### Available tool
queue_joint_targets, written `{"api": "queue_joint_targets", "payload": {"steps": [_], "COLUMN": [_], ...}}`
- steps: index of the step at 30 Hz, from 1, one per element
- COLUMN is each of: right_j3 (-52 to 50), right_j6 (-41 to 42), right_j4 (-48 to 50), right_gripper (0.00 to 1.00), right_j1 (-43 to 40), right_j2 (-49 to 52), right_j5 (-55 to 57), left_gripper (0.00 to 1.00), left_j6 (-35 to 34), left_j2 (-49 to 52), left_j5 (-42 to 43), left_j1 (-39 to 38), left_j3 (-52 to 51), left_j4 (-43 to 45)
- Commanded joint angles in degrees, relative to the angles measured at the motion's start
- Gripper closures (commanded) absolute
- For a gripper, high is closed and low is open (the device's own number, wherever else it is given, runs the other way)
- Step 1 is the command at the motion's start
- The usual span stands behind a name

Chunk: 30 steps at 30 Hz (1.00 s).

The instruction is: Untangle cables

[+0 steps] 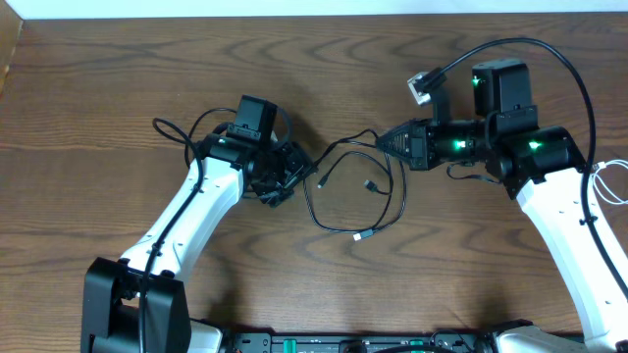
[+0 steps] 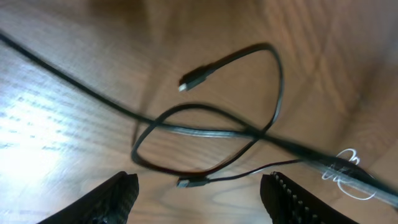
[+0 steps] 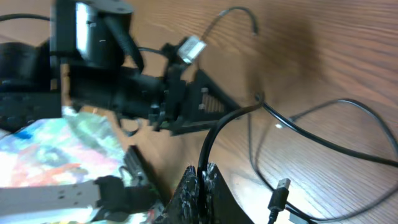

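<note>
The black cable (image 1: 402, 196) lies in crossed loops at the middle of the table (image 1: 98, 98), one strand clenched in the right jaws, while the left jaws hang released just beside the loops, holding nothing. If the right jaws pull with no second hold, the crossing could cinch into a knot, the whole bundle could drag along, or the thin strand could slip from the pinch. What looks like the white cable (image 1: 613, 184) lies well apart at the table's right edge, where a swing of the right arm (image 1: 564, 211) could knock it off.
</note>
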Motion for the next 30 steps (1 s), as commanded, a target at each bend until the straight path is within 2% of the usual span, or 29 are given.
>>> {"api": "queue_joint_targets", "payload": {"steps": [1, 6, 11, 13, 14, 15, 18, 21, 26, 30], "right_j3": [0.7, 0.7, 0.7, 0.7, 0.7, 0.7, 0.7, 0.7, 0.7, 0.7], "right_j6": [-0.7, -0.7, -0.7, -0.7, -0.7, -0.7, -0.7, -0.7, -0.7, -0.6], "right_j4": [2.2, 5.6, 6.1, 6.1, 6.1, 6.3, 6.3, 6.3, 6.3, 6.7], "right_gripper": [0.99, 0.99, 0.99, 0.99, 0.99, 0.99, 0.99, 0.99, 0.99, 0.99], "right_j1": [-0.1, -0.1, -0.1, -0.1, -0.1, -0.1, -0.1, -0.1, -0.1, -0.1], "right_j2": [-0.4, -0.4, -0.4, -0.4, -0.4, -0.4, -0.4, -0.4, -0.4, -0.4], "right_j5": [-10.5, -19.1, -21.6, -21.6, -21.6, -21.6, -21.6, -21.6, -21.6, -21.6], "left_gripper": [0.32, 0.32, 0.31, 0.4, 0.46, 0.47, 0.46, 0.46, 0.36, 0.33], "left_j6": [-1.7, -1.7, -0.9, 2.7, 6.6, 9.7, 26.6, 38.1, 47.8, 52.0], "left_j2": [0.3, 0.3, 0.3, 0.3, 0.3, 0.3, 0.3, 0.3, 0.3, 0.3], "left_j5": [0.7, 0.7, 0.7, 0.7, 0.7, 0.8, 0.7, 0.7, -3.5, -3.8], "left_j1": [0.1, 0.1, 0.1, 0.1, 0.1, 0.1, -0.4, -0.8, -0.9, -0.9], "left_j3": [0.0, 0.0, 0.0, 0.0, 0.0, 0.0, 0.0, 0.0, -0.5, -0.6], "left_j4": [1.5, 4.7, 7.0, 7.1, 7.1, 7.1, 6.4, 5.4, 5.4, 5.4]}}
